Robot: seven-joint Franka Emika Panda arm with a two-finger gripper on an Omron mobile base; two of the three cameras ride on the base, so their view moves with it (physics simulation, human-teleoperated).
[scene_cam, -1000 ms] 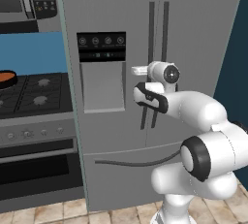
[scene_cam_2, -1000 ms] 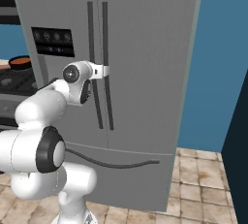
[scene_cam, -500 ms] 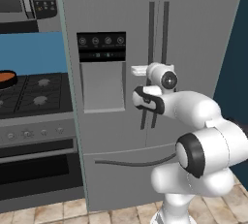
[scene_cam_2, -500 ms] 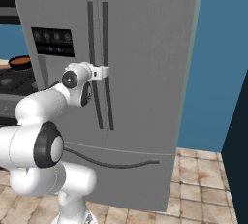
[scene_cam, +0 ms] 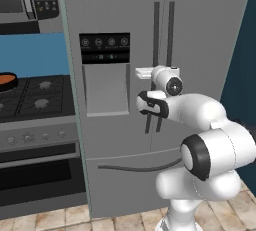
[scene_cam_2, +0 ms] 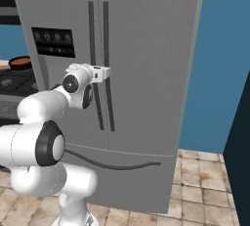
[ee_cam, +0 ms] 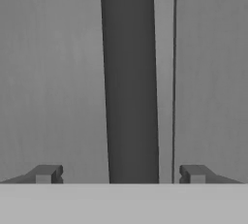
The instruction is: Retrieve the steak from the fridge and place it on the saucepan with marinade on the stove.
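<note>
The tall grey fridge (scene_cam: pixel 130 20) stands shut beside the black gas stove (scene_cam: pixel 30 95); the two-finger gripper (ee_cam: pixel 120 174) faces its long dark left-door handle (ee_cam: pixel 131 80) with jaws spread wide, one finger (ee_cam: pixel 44 174) either side of the bar, gripping nothing; the small black saucepan (scene_cam: pixel 7 81) of orange-brown marinade (scene_cam_2: pixel 20 61) sits on a back burner, well left of the pincer.
</note>
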